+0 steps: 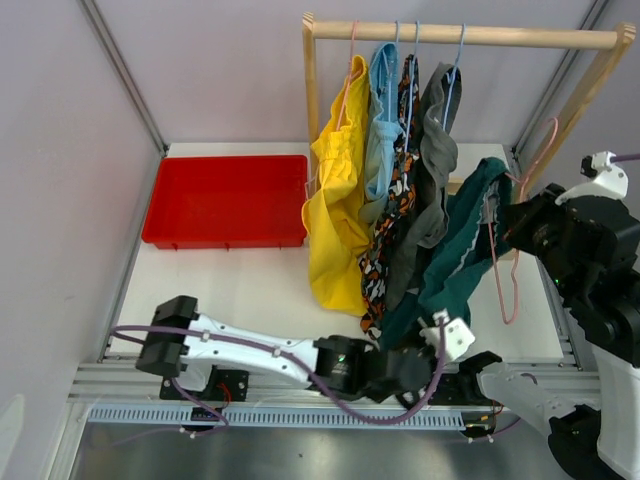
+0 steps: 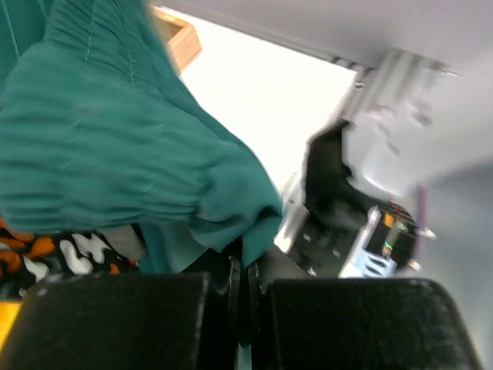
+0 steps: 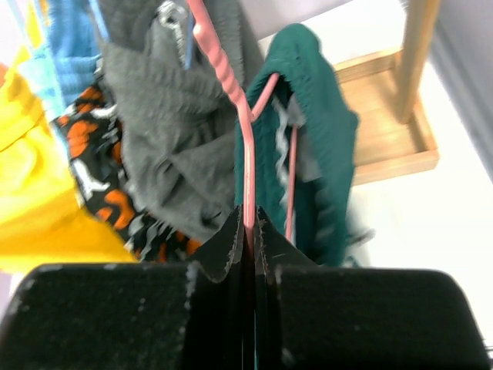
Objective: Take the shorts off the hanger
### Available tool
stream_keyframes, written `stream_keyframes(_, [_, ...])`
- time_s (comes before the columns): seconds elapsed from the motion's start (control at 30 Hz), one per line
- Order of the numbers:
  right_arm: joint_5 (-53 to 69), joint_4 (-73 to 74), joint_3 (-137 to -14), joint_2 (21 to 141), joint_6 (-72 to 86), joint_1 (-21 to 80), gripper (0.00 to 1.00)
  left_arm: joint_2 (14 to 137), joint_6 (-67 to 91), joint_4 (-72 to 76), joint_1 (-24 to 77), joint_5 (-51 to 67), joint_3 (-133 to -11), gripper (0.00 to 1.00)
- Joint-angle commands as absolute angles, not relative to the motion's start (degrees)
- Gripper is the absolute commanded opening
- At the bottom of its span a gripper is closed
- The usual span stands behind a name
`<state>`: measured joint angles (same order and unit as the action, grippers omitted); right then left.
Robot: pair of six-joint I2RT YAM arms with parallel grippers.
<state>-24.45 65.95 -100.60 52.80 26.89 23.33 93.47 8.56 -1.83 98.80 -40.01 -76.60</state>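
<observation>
Item one, the teal shorts (image 1: 462,238): I see them draped over a pink hanger (image 1: 503,285) at the right side of the rack, apart from the other pairs and lower than them, with the fabric trailing down and to the left towards the near edge of the table (image 1: 250,285). Left gripper (image 1: 412,352): fingers pressed together, with the bottom corner of the teal shorts pinched at their tips, as my left wrist view shows close up. Right gripper (image 1: 512,225): jaws closed tight on the pink hanger's wire, held up beside the rack's right post; the hanger's hook sits lower than the wooden rail (image 1: 460,35). Items two to five hang from that rail on their own hangers, listed left to right: yellow shorts (image 1: 335,215), light blue shorts (image 1: 380,130), camouflage shorts (image 1: 393,205) in orange, black and white, and grey shorts (image 1: 432,185). The grey pair hangs just beside the teal pair, and the two appear to touch. Remaining stock: a red tray (image 1: 225,200) lying flat on the table, left of the rack and well apart from both grippers.
</observation>
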Motion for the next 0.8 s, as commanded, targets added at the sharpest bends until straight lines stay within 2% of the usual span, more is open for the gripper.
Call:
stream_keyframes(0.0, [-14.96,70.65,-104.24,49.58,32.16,23.03,0.0,97.64,7.04,-4.65,93.0,-39.2,-87.26,0.0])
stream_keyframes(0.17, [-3.88,81.28,-107.22,46.85,36.12,22.41,0.0,104.49,5.19,-12.82,82.63,-36.31,-105.53,0.0])
stream_keyframes(0.2, [-3.43,82.6,-108.62,46.85,36.56,22.33,0.0,107.37,6.14,-15.01,81.05,-35.34,-113.91,0.0])
stream_keyframes(0.3, [-5.09,86.48,-116.17,48.95,35.26,22.33,0.0,110.38,6.59,-23.28,77.78,-33.92,-122.83,0.0])
stream_keyframes(0.37, [-7.37,86.84,-121.01,51.84,33.58,22.67,0.0,108.12,6.5,-23.56,79.09,-34.1,-121.13,0.0])
stream_keyframes(0.47, [-12.29,83.95,-124.1,56.58,30.24,24.08,0.0,99.78,6.94,-21.45,85.15,-38.74,-108.15,0.0])
stream_keyframes(0.57, [-18.43,78.33,-126.11,60.45,25.5,25.22,0.0,90.75,10.18,-25.39,93.58,-45.84,-99.0,0.0])
stream_keyframes(0.77, [-26.1,66.64,-130.78,71.53,15.13,23.91,0.0,78.5,27.99,-52.25,109.67,-57.01,-96.58,0.0])
